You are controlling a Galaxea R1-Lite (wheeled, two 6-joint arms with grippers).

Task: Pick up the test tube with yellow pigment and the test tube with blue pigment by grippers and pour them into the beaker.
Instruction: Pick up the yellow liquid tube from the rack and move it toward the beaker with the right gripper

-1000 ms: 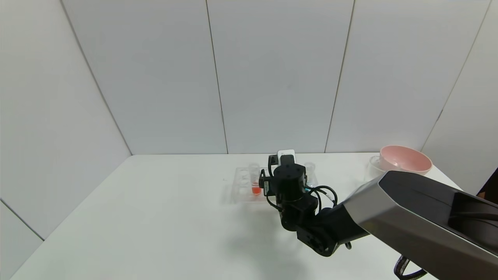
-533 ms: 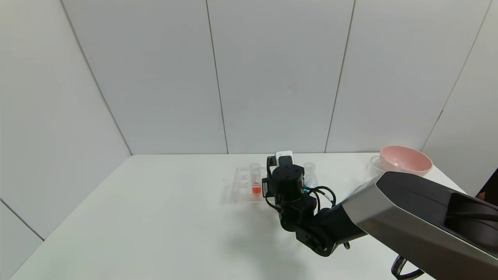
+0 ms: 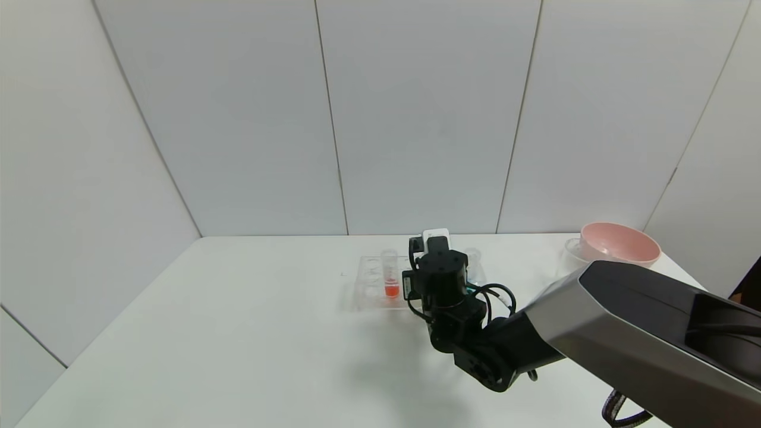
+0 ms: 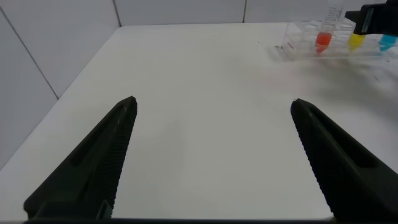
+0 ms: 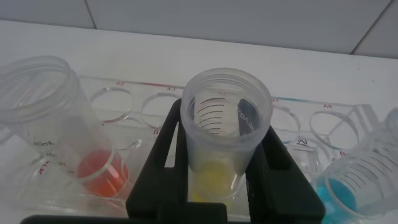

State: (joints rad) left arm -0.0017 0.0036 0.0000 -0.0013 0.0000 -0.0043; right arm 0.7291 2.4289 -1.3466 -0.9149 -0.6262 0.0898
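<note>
My right gripper [image 5: 225,121] is at the clear tube rack [image 5: 155,102], its black fingers [image 5: 163,155] pressed on both sides of the test tube with yellow pigment [image 5: 217,171], which stands upright in its rack hole. The test tube with blue pigment [image 5: 339,193] stands in the rack beside it. In the head view the right wrist [image 3: 441,274] hides the yellow tube and part of the blue one [image 3: 474,261]. A clear vessel [image 3: 572,249], apparently the beaker, stands beside the pink bowl. My left gripper [image 4: 212,101] is open and empty over bare table, far from the rack [image 4: 298,38].
A tube with orange-red liquid [image 3: 390,278] stands in the rack on the other side of the yellow one. The pink bowl [image 3: 618,244] sits at the table's back right corner. Grey wall panels close off the back.
The right wrist has shifted only slightly over the rack, a little left and back again. The tubes stay in the rack.
</note>
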